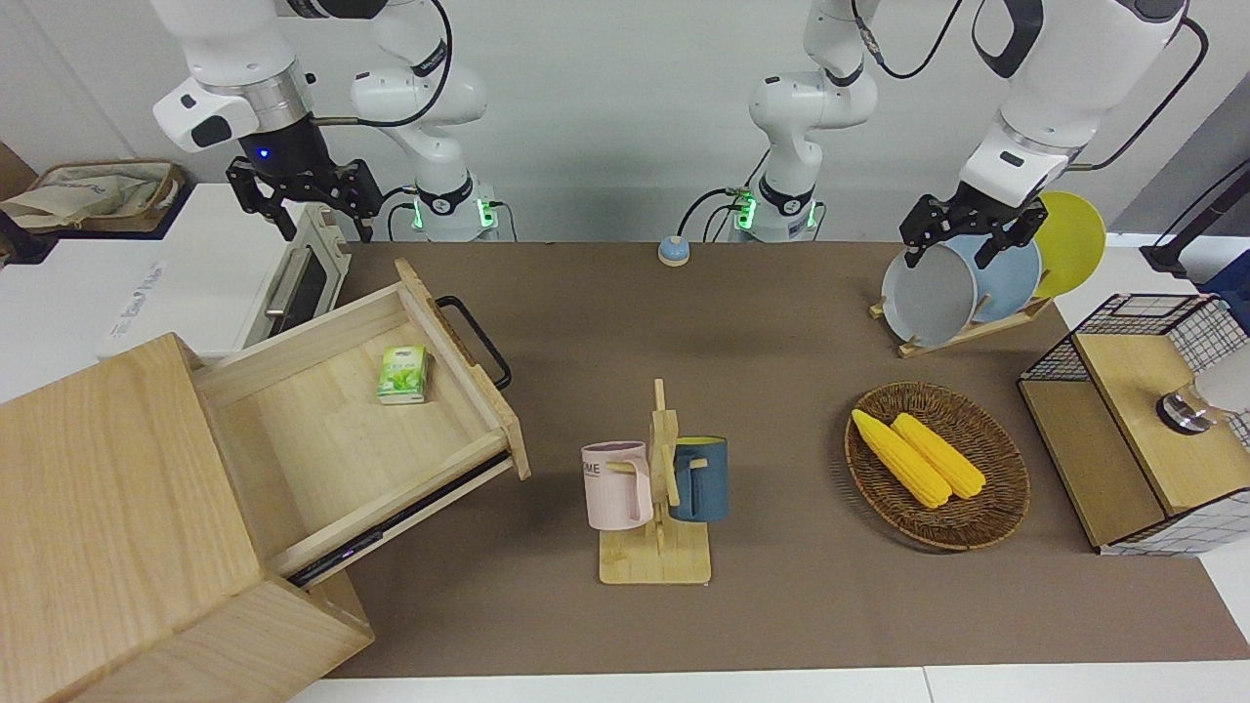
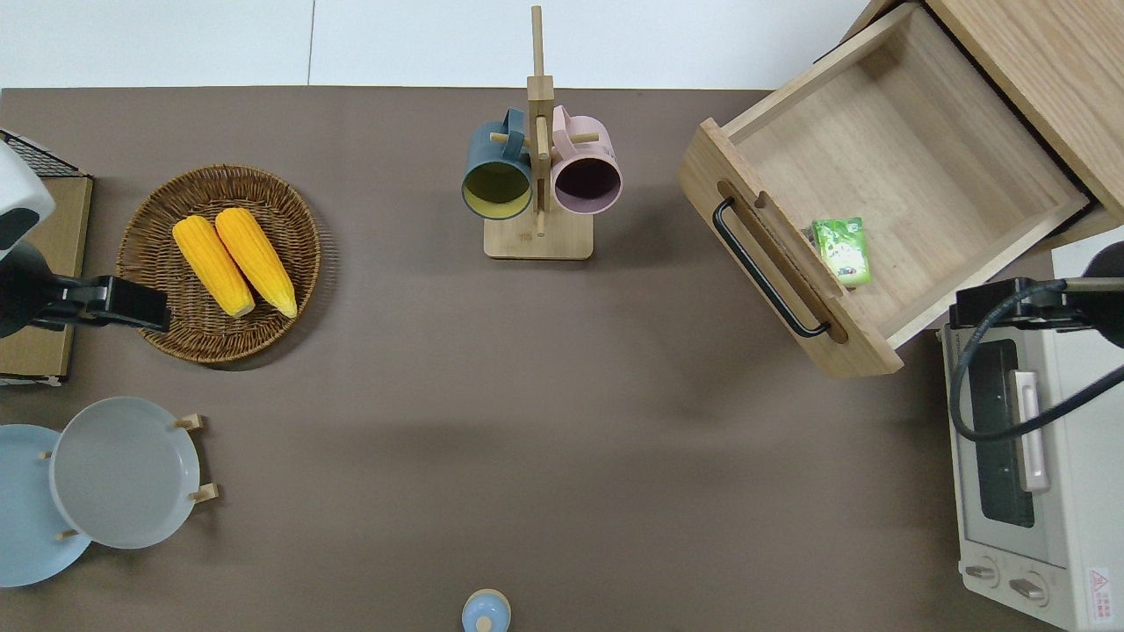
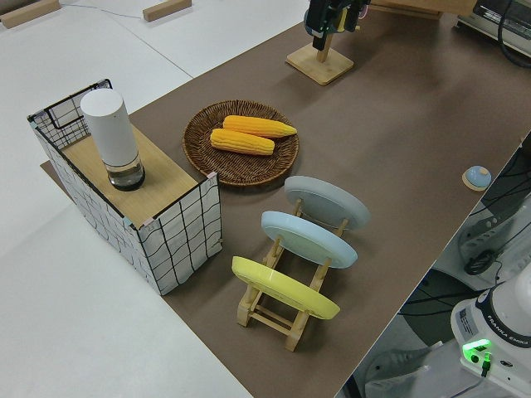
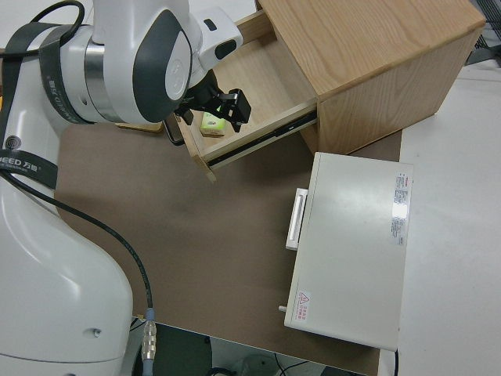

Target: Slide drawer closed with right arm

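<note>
The light-wood drawer stands pulled far out of its box cabinet at the right arm's end of the table. Its black loop handle faces the table's middle. A small green packet lies in the drawer near its front panel. The drawer also shows in the overhead view and the right side view. My right gripper is open and empty, up in the air. In the overhead view it hangs over the edge of the toaster oven, beside the drawer's side wall. The left arm is parked.
A white toaster oven stands beside the drawer, nearer to the robots. A wooden mug rack with two mugs is mid-table. A wicker basket with corn, a plate rack and a wire shelf box are toward the left arm's end.
</note>
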